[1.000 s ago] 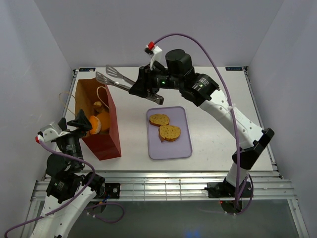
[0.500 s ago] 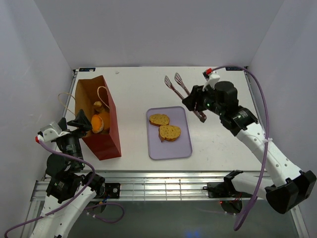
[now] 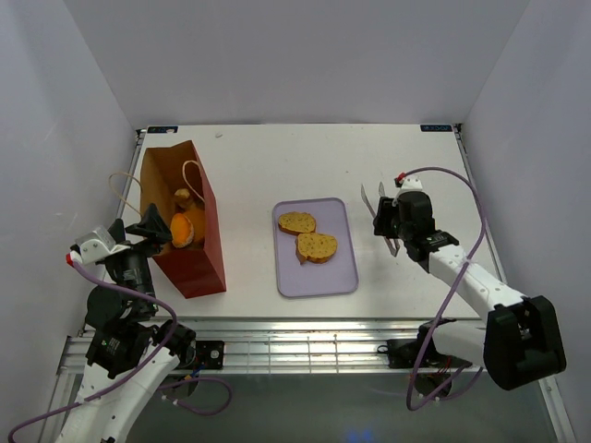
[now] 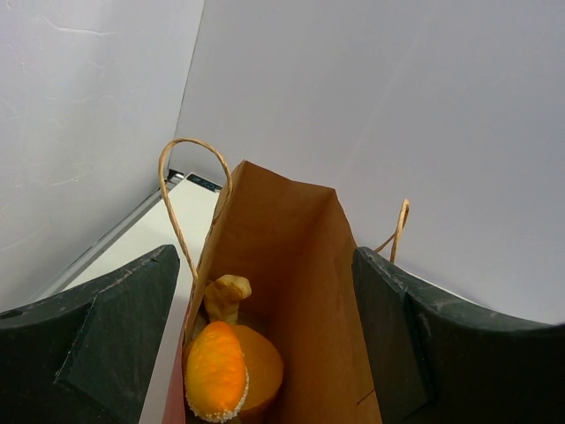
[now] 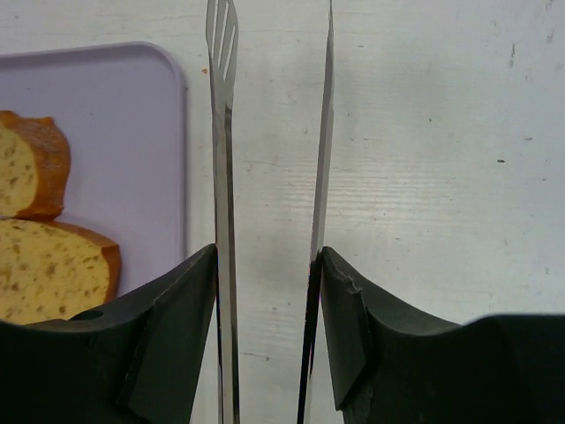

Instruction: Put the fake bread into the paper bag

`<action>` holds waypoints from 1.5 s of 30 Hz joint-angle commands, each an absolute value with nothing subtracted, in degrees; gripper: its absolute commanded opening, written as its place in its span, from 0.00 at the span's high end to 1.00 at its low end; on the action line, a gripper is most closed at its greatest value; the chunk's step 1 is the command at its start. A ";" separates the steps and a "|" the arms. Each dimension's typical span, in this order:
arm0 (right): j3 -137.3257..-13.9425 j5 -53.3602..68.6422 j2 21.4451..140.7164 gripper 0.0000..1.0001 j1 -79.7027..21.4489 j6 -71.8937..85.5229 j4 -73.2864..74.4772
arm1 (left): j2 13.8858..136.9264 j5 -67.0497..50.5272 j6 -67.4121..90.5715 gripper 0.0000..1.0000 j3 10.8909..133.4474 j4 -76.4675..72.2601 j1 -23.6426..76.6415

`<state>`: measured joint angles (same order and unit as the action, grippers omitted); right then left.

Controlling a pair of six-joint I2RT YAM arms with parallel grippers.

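Right arm (image 3: 471,281) stretched low beside lavender rectangular tray (image 3: 319,281), right gripper (image 5: 269,256) part-closed on slim metal tongs (image 5: 221,132); two round brown-crusted bread slices (image 3: 317,246) on tray, orange buns (image 3: 185,226) inside reddish-brown paper bag (image 3: 199,249), left gripper (image 4: 265,256) spread wide.

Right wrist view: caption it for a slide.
Right gripper holding metal tongs beside lavender tray bearing two bread slices.

Tongs (image 5: 224,177) tips cut off at top; bread slices (image 5: 44,265) cropped left; paper bag (image 4: 291,291) base below frame.
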<state>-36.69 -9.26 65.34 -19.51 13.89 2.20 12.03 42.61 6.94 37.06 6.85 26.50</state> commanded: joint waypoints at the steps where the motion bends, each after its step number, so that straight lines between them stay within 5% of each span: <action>1: -35.60 -10.90 68.54 0.45 -18.28 13.18 -8.69 | 12.57 41.84 6.86 0.10 37.00 6.94 26.98; 29: -32.87 -11.07 79.54 0.21 -18.19 15.91 -9.15 | 12.66 42.01 6.68 0.10 36.83 6.94 27.60; 45: -52.54 -3.07 70.76 0.10 -18.11 15.56 6.93 | 19.23 38.94 4.83 0.02 45.42 10.98 27.60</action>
